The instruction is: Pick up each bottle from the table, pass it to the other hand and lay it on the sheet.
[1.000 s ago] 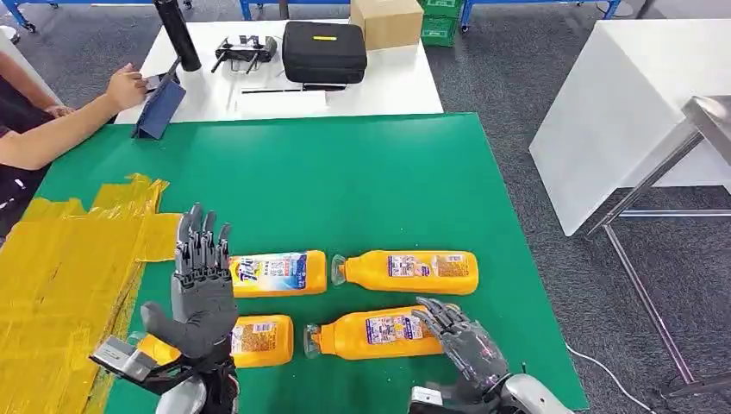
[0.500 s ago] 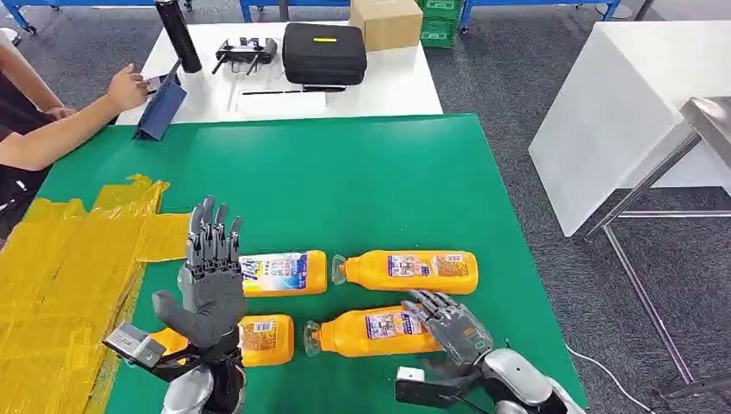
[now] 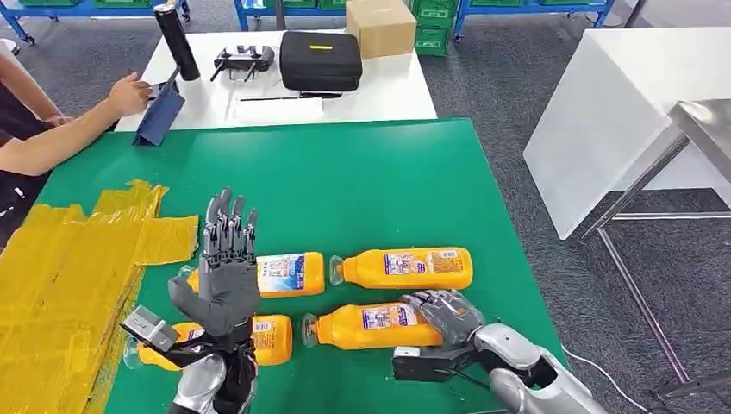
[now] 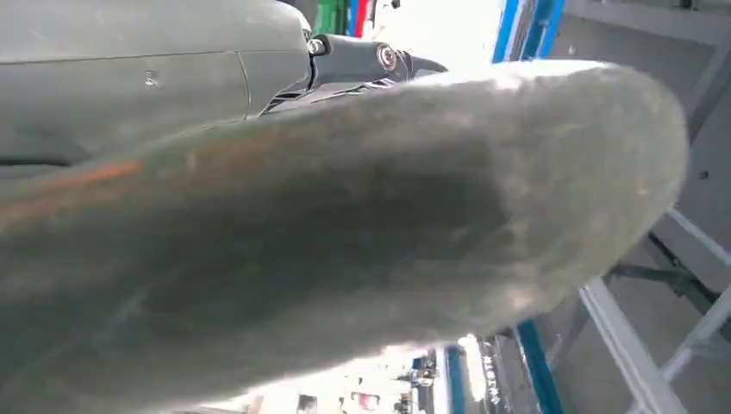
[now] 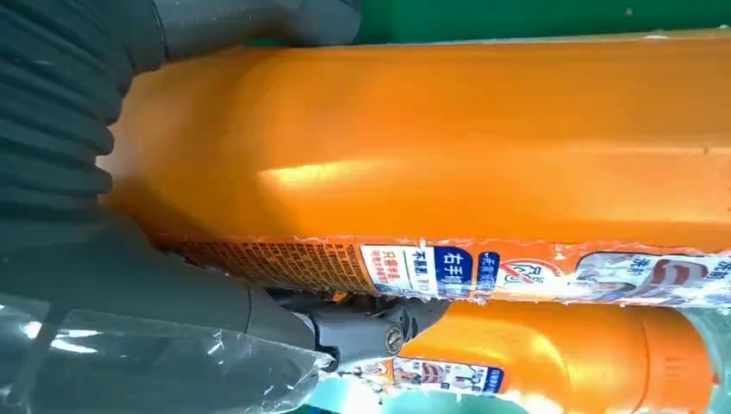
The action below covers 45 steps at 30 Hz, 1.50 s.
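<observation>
1. Right robot hand has closed in on the near-right bottle at 5 o'clock on the table, now grasping its base.
2. Left robot hand raised, fingers spread, released.
3. Yellow sheet at 9 o'clock.

The head view looks forward and down over the green bench. The right wrist view sits very close against an orange bottle, also seen from above. The left wrist view faces outward past its own hand.
</observation>
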Motion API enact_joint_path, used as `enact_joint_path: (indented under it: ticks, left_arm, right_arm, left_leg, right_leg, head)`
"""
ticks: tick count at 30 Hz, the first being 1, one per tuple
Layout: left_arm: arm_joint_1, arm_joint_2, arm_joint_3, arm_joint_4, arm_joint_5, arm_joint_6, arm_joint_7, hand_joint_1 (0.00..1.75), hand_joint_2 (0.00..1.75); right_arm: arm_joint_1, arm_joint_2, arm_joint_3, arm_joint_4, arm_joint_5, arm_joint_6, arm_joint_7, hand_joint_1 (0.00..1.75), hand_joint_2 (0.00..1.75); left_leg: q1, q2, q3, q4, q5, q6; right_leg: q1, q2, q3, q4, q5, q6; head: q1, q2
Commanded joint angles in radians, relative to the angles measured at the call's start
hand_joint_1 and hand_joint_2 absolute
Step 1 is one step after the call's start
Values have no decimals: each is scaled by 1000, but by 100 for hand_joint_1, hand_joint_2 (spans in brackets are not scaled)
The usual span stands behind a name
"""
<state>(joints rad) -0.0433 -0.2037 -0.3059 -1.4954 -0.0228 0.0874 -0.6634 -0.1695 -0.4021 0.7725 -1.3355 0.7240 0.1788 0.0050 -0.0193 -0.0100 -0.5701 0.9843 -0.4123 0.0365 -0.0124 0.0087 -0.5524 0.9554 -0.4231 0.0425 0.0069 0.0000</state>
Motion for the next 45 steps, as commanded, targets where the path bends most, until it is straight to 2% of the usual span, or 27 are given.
enact_joint_path:
  ticks: [1,2,4,5,6,8,9,11,12,14,21,24,26,27,30,34,38,43,45]
  left_arm:
    - [7,-40,92,46,45,42,-35,0,0]
    - [25,-46,113,37,39,68,-35,0,0]
    - [71,-49,156,-19,70,63,-35,0,0]
    - [84,-44,166,-20,83,58,-35,0,175]
    - [108,-48,188,-16,87,48,-35,0,175]
    - [111,-47,190,-18,88,45,-35,0,175]
    - [109,-50,190,-9,92,39,-35,0,175]
    - [109,-41,186,29,187,-36,-4,0,175]
    - [114,-33,188,34,221,-72,19,0,175]
    - [120,-25,194,45,247,-108,32,0,175]
    - [119,-27,195,46,247,-109,32,0,175]
    - [107,13,148,80,214,-170,88,0,175]
    - [91,39,108,123,191,-236,113,0,175]
    - [82,48,91,140,182,-268,115,0,175]
    - [54,58,44,176,140,-344,97,0,175]
    - [21,51,3,193,38,-340,69,0,175]
    - [18,58,-17,181,3,-360,40,0,175]
    - [18,64,-24,176,-10,-373,13,0,175]
    - [16,63,-19,179,-18,-370,4,0,175]
  right_arm:
    - [185,72,-61,37,-152,-154,-31,175,175]
    - [215,94,-99,-19,-195,-226,-72,175,175]
    - [279,145,-154,-203,-297,-375,-216,175,175]
    - [300,160,-172,-258,-331,-391,-260,175,175]
    - [340,186,-206,-389,-386,-404,-311,175,175]
    - [341,189,-207,-411,-382,-400,-300,175,175]
    - [347,194,-219,-435,-387,-401,-304,175,175]
    - [369,257,-287,-489,-496,-379,-478,175,175]
    - [369,277,-307,-506,-508,-370,-494,175,175]
    - [358,303,-332,-518,-526,-334,-500,175,175]
    - [359,305,-336,-507,-525,-329,-504,175,175]
    - [340,348,-374,-482,-554,-288,-540,175,175]
    - [287,369,-379,-429,-551,-254,-521,175,175]
    - [257,376,-376,-398,-549,-241,-511,175,175]
    - [149,395,-341,-269,-535,-193,-450,175,175]
    - [49,410,-242,-111,-512,-128,-362,175,175]
    - [14,406,-130,-16,-486,-80,-311,175,175]
    - [10,393,-71,12,-498,-52,-301,175,175]
    - [-4,366,-28,25,-487,-22,-261,175,175]
  left_leg:
    - [3,-8,-5,-1,3,-5]
    - [3,-4,0,-1,1,-2]
    - [3,-4,-1,-1,1,-3]
    - [2,-2,-1,0,0,-2]
    - [2,-1,-3,1,-1,-4]
    - [2,-1,-7,0,-1,-5]
    - [2,0,-10,3,-2,-7]
    - [1,-2,-17,2,-1,-5]
    - [2,-3,-18,2,0,-5]
    - [1,-6,-18,0,3,-3]
    - [2,-6,-21,1,2,-4]
    - [2,-6,-21,1,2,-4]
    - [4,-4,-21,3,0,-7]
    - [2,-6,-21,-1,3,-4]
    - [2,-2,-20,-1,3,-5]
    - [2,-1,-20,-1,4,-4]
    - [2,-1,-20,-1,5,-4]
    - [2,-4,-21,-1,5,-3]
    - [2,-4,-22,-1,5,-3]
  right_leg:
    - [3,-9,-1,-3,1,-2]
    - [2,-5,3,-3,0,-1]
    - [2,-5,2,-2,0,-2]
    - [2,-2,1,-1,0,0]
    - [2,-2,-1,1,0,-1]
    - [1,-1,5,1,-1,-1]
    - [1,-1,2,5,-2,-2]
    - [1,-1,-2,5,0,-1]
    - [2,-2,-5,5,0,-1]
    - [0,-4,-6,4,1,1]
    - [2,-6,-7,3,0,-1]
    - [2,-5,-7,3,1,-1]
    - [3,-5,-7,5,-1,-3]
    - [1,-5,-7,2,1,-1]
    - [1,-2,-7,2,3,-2]
    - [2,-1,-8,1,4,-1]
    - [2,-2,-7,1,4,-1]
    - [2,-4,-7,2,3,0]
    - [1,-4,-7,2,2,0]
  head:
    - [1,0]
    - [-1,0]
    - [0,0]
    - [1,0]
    - [0,0]
    - [0,0]
    - [1,0]
    - [-2,0]
    - [-2,0]
    - [1,0]
    - [0,0]
    - [0,0]
    - [0,0]
    - [0,0]
    - [0,0]
    - [0,0]
    - [0,0]
    - [0,0]
    - [0,0]
